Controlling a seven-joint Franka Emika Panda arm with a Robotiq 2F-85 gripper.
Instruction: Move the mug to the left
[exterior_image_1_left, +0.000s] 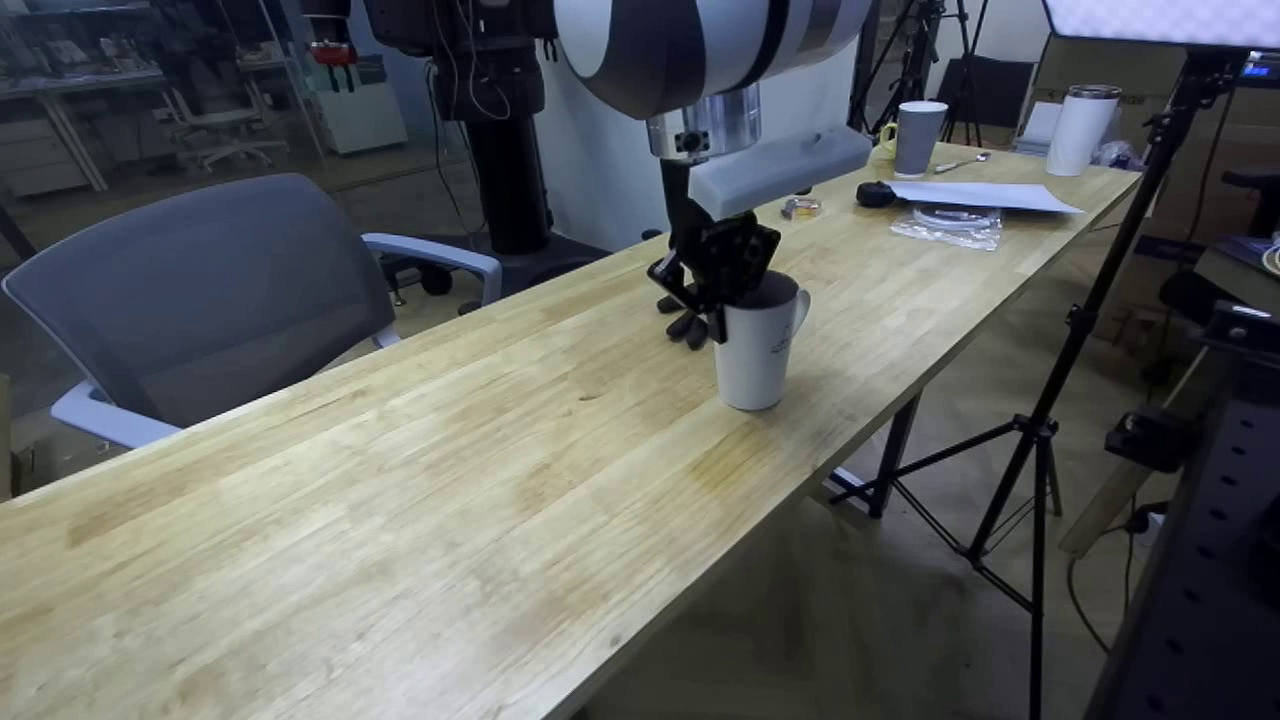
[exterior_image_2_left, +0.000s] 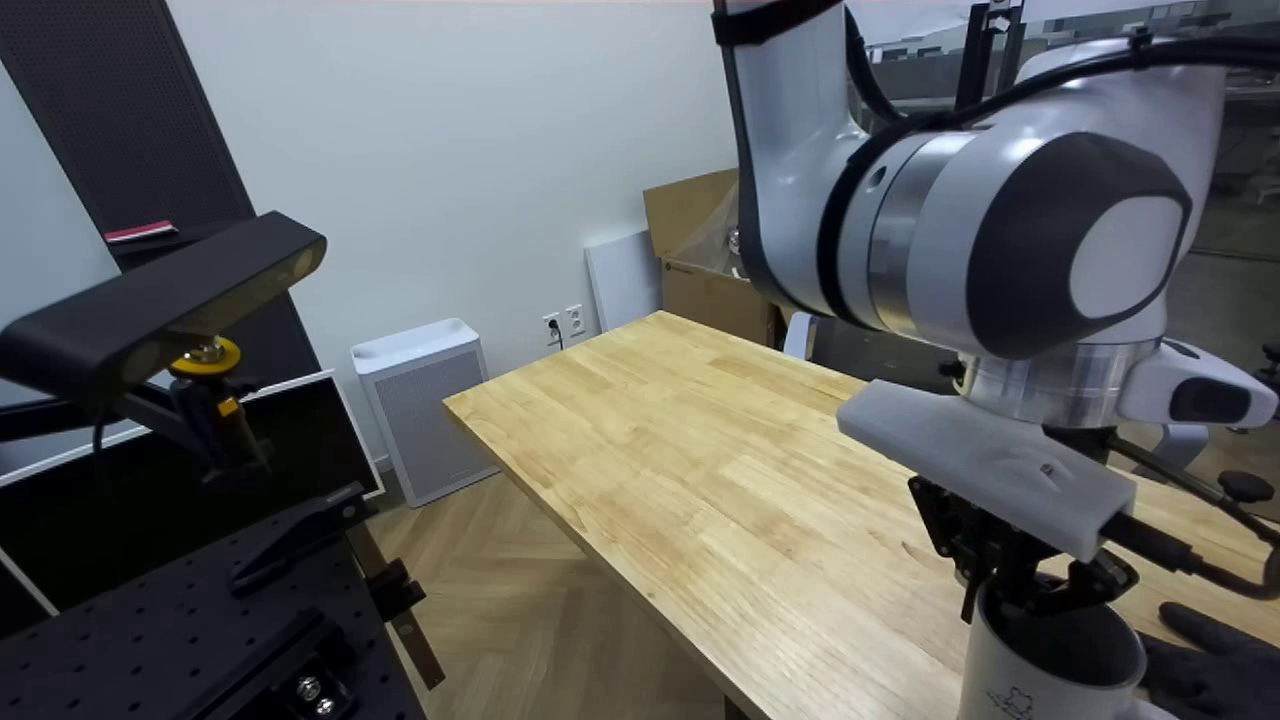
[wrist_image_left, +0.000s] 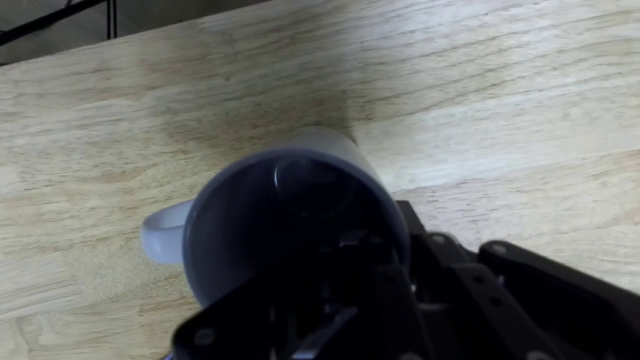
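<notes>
The mug (exterior_image_1_left: 752, 360) is light grey-white with a dark inside, a side handle and a small print. It stands about upright on the wooden table, near the front edge in an exterior view. Its upper part shows at the bottom right in an exterior view (exterior_image_2_left: 1040, 690); its base is cut off there. In the wrist view I look down into the mug (wrist_image_left: 230, 220), its handle to the left. My gripper (wrist_image_left: 403, 245) straddles the rim, one black finger inside and one outside, closed on the wall. The gripper also shows at the rim in both exterior views (exterior_image_1_left: 722, 315) (exterior_image_2_left: 990, 600).
A black glove (exterior_image_1_left: 688, 325) lies beside the mug. Farther along the table (exterior_image_1_left: 450, 520) are a grey cup (exterior_image_1_left: 918, 140), a white tumbler (exterior_image_1_left: 1082, 130), paper (exterior_image_1_left: 980, 195) and a plastic bag (exterior_image_1_left: 948, 228). A chair (exterior_image_1_left: 220, 290) and a tripod (exterior_image_1_left: 1075, 330) stand beside the table.
</notes>
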